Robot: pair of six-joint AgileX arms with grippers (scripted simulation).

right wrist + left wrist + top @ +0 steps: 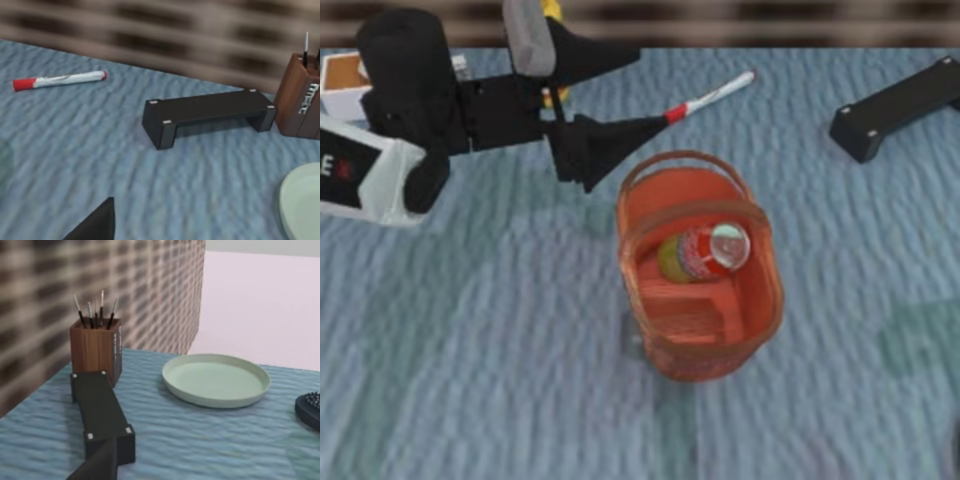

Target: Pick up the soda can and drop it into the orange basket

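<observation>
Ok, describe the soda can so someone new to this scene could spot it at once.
Find the orange basket, the oval smooth-sided one with two arched handles near the table's middle. The soda can lies on its side inside it, toward the far end. It is the only item in there: red and lime-green, with a silver top.

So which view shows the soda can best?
The top view: the soda can lies on its side inside the orange basket, silver top visible. Neither wrist view shows the can or the basket.
</observation>
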